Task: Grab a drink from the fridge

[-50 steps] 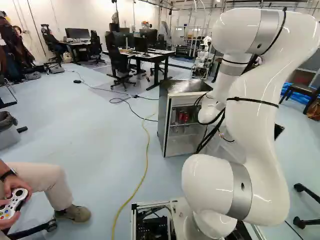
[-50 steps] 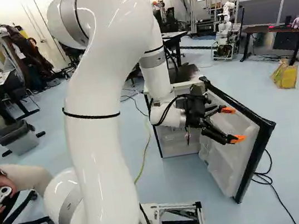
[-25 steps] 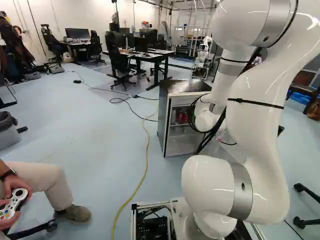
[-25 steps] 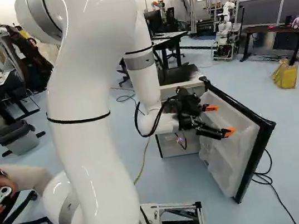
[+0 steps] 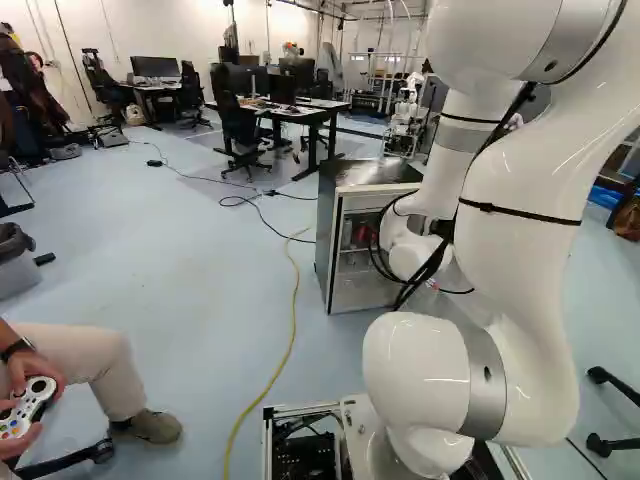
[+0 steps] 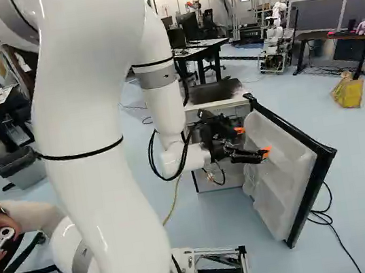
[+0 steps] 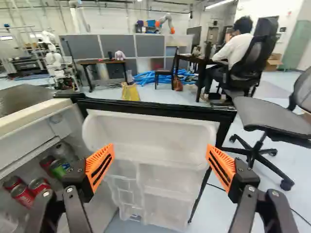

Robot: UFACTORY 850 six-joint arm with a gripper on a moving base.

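Pale blue floor (image 5: 160, 270) spreads through the room, with a yellow cord (image 5: 291, 335) lying across it to the left of the white arm (image 5: 515, 230) in the left base view. At the end of the arm, the black gripper (image 6: 253, 142) has its fingers wide apart, their orange pads (image 7: 99, 165) facing each other. Ahead of them, the fridge door (image 6: 278, 156) stands open, showing clear plastic shelves (image 7: 150, 136) on its inner side. Beside the fingers in the wrist view, the drinks sit inside the fridge (image 5: 326, 235): red cans (image 7: 23, 195) and a green can (image 7: 59, 168) behind them. Past the fridge are a desk (image 5: 318, 115) with monitors (image 5: 298, 75) and a black office chair (image 5: 238, 130). A yellow bag (image 6: 348, 91) and another robot (image 6: 278, 29) stand farther off, and grey partitions (image 7: 116, 46) rise behind the bag.
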